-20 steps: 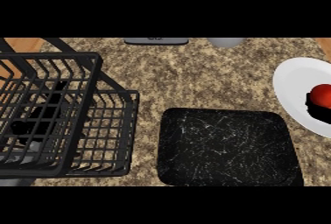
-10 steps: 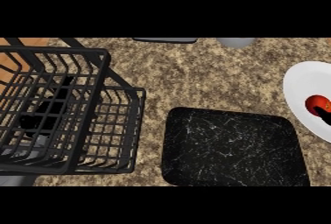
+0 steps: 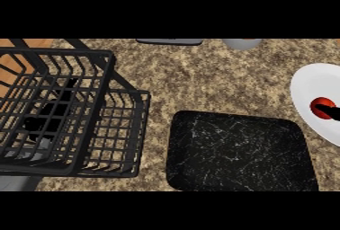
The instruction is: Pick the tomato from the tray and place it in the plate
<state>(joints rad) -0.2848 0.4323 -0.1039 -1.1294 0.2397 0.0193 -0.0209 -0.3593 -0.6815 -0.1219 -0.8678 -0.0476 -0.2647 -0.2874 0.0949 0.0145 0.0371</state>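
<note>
One tomato (image 3: 321, 108): red, on the white plate (image 3: 312, 85) at the counter's right edge, cut off by the view's right side.
Right hand (image 3: 327, 109): only dark fingers visible, laid across the tomato, apparently curled round it; palm and forearm out of view.
Key relation: tomato directly under those fingers, already over the plate; right hand plainly the nearer one.
Next move, as a judgement: fingers apart, then lift clear of the plate.
Tray (image 3: 239, 152): black, speckled, at the counter's near edge, nothing on it.
Left hand: a dark shape behind the wire basket (image 3: 66, 112) at the left edge, possibly the hand; fingers impossible to judge.
</note>
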